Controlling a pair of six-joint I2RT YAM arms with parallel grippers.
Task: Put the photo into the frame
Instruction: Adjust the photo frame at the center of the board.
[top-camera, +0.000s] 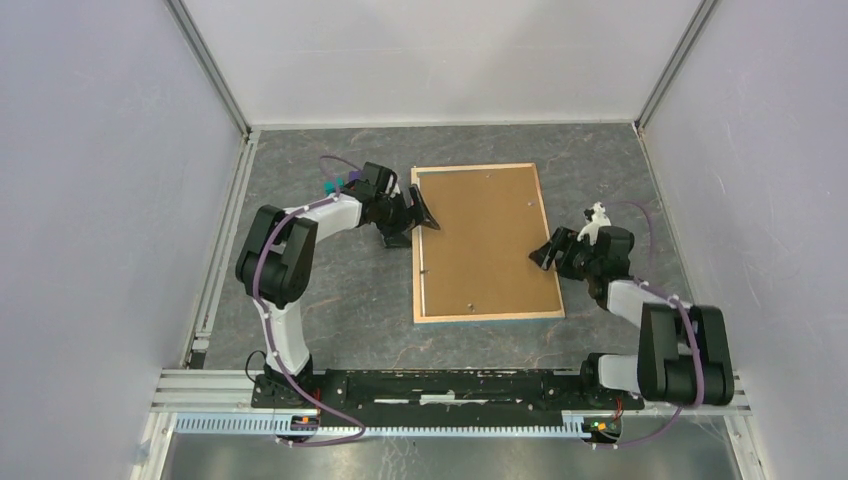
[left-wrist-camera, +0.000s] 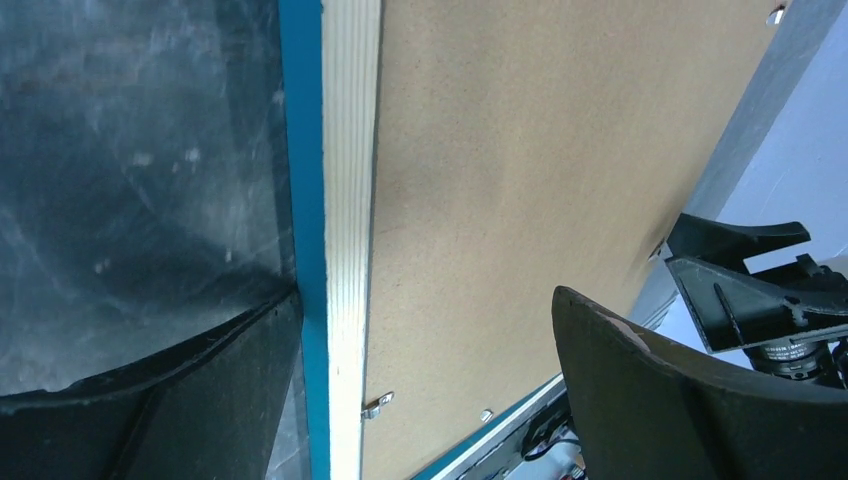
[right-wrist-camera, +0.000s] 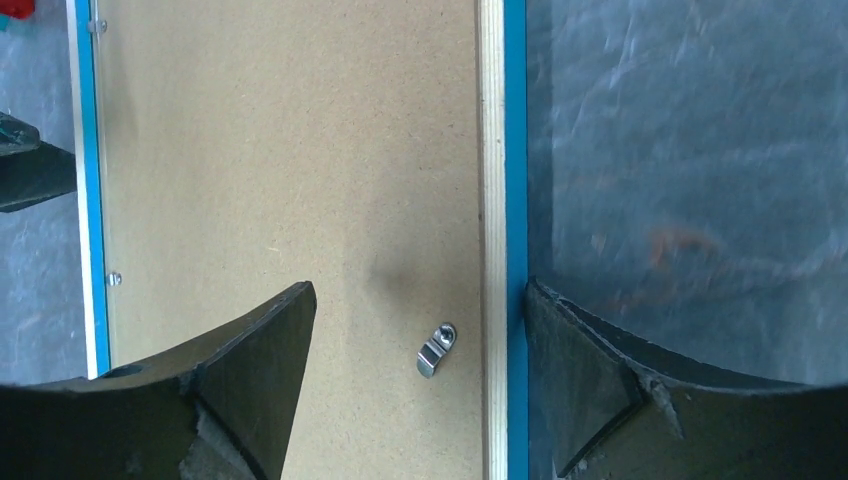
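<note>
1. Grey marbled tabletop between white walls: the frame lies flat at its middle, pale wood back up, with a brown backing board set in it. The left tool sits at the frame's 9 o'clock edge and the right tool at 3 o'clock.
2. Left wrist: the left tool's jaws stand wide and hold nothing. One finger is over the tabletop and the other over the board, with the frame's rail running toward 12 o'clock between them.
3. Right wrist: the right tool is spread wide, gripping nothing — it straddles the rail. A metal clip lies on the board just at the rail's 9 o'clock.
</note>
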